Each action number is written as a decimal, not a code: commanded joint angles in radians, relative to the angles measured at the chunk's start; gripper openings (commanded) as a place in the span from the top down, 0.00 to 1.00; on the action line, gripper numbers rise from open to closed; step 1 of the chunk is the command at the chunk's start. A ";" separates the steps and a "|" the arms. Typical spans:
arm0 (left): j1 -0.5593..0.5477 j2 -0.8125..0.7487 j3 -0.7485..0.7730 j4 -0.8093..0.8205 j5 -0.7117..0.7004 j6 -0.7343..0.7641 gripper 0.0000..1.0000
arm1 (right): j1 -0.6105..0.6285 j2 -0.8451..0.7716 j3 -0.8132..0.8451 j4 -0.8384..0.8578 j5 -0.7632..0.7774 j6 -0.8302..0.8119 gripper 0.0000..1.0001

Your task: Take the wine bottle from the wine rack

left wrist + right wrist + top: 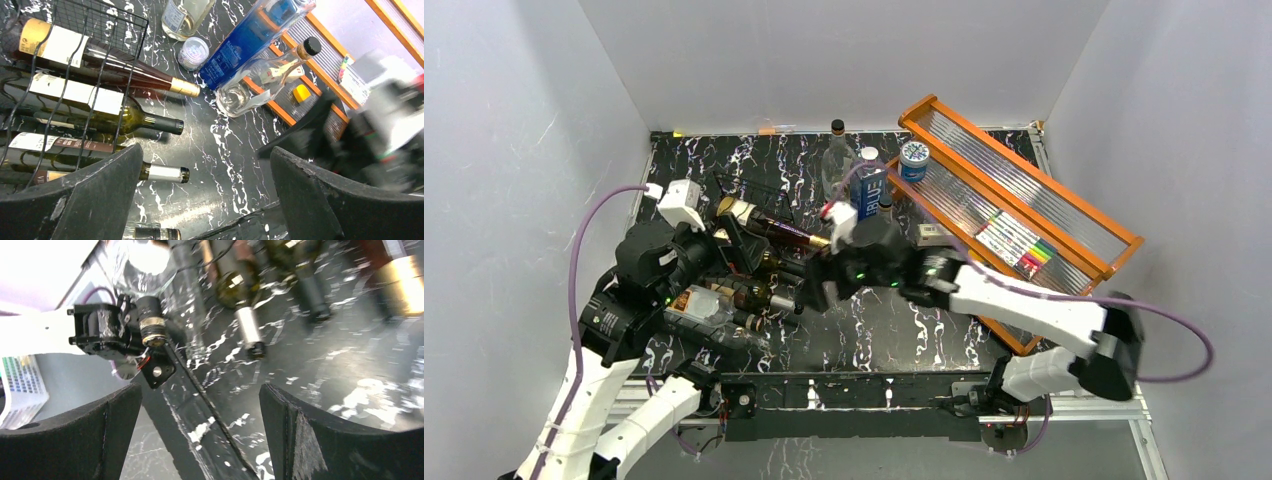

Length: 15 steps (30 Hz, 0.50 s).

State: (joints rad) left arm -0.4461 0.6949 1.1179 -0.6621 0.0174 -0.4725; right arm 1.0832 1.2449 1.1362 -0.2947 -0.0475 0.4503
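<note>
Two released tools, left tool (205, 152) and right tool (200, 390), over black white-veined table (894, 330), wine rack (115, 20), pale grey walls (824, 60)

surface: black marbled table (904, 335) | on it: wire wine rack (97, 75); orange shelf (1004, 185); blue bottle (867, 192); clear bottle (837, 160)

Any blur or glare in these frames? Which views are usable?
Top external: sharp except for the blurred right arm, evenly lit. Left wrist: wine rack and labels crisp; the right arm at the right edge is smeared. Right wrist: soft throughout, bottle necks streaked, blown-out white top left, glare on the table.
</note>
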 commanded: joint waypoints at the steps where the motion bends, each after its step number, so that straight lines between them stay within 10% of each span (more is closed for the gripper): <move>1: 0.004 -0.014 0.058 -0.030 -0.045 0.037 0.02 | 0.110 0.176 0.066 0.209 -0.036 0.125 0.02; 15: 0.004 -0.103 0.071 -0.109 -0.173 0.061 0.02 | 0.142 0.490 0.190 0.438 -0.287 0.261 0.02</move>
State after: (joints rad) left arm -0.4461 0.6136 1.1770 -0.7490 -0.1097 -0.4263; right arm 1.2198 1.6939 1.2587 0.0139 -0.2543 0.6712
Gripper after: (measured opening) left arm 0.982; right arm 0.981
